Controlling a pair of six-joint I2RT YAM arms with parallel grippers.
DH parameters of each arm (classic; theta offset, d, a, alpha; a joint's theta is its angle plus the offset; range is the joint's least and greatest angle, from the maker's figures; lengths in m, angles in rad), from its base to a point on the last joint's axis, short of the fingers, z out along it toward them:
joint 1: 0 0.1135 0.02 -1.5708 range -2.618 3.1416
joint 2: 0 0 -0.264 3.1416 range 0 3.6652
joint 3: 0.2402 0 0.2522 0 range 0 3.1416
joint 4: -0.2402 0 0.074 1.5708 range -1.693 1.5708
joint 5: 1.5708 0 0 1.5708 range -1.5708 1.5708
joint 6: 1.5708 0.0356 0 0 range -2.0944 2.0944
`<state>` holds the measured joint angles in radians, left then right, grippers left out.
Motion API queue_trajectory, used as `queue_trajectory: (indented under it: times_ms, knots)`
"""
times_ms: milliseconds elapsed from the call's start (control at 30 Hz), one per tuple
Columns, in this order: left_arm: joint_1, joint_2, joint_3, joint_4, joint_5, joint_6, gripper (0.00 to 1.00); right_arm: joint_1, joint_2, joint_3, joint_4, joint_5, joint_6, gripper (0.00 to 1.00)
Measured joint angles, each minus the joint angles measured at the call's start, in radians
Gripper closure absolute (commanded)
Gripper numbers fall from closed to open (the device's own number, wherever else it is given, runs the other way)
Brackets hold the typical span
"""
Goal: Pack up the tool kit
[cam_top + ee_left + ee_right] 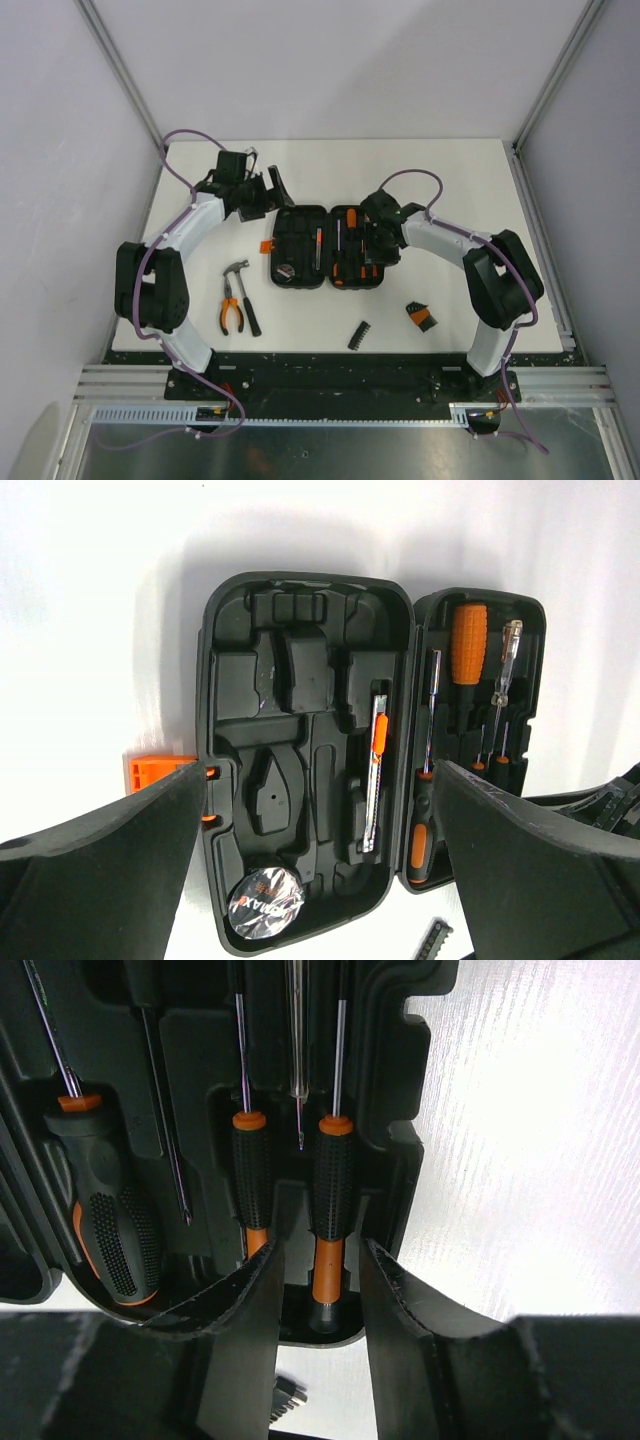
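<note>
The tool kit case (300, 232) lies open in the middle of the table, its orange latch (266, 246) on the left. In the left wrist view its left half (300, 680) holds a utility knife (378, 770) and a silver disc (266, 905). My left gripper (268, 195) hangs wide open over the case's far left corner, holding nothing. My right gripper (322, 1250) stands over the right half, jaws apart on either side of a small orange-and-black screwdriver (333, 1180) lying in its slot, a gap on each side. Other screwdrivers (105, 1220) sit beside it.
A hammer (240, 290) and orange-handled pliers (231, 312) lie loose on the table left of the case. A black bit strip (358, 335) and a small black-and-orange piece (420, 316) lie in front of it. Grey walls and metal rails ring the white table (450, 180).
</note>
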<state>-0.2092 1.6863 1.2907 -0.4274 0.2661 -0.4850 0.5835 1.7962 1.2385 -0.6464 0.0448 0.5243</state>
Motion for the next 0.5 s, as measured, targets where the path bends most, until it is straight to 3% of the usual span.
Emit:
queue_trajectory:
  times_ms: [100, 333, 500]
  knots:
    - [0.000, 0.000, 0.000, 0.000, 0.000, 0.001, 0.01, 0.000, -0.003, 0.000, 0.001, -0.002, 0.003, 0.61]
    - [0.000, 0.000, 0.000, 0.000, 0.000, 0.008, 0.01, -0.005, -0.020, 0.007, 0.000, 0.000, -0.001, 0.86]
    - [0.000, 0.000, 0.000, 0.000, 0.000, 0.008, 0.01, -0.006, -0.020, 0.017, -0.005, 0.000, -0.002, 0.91]
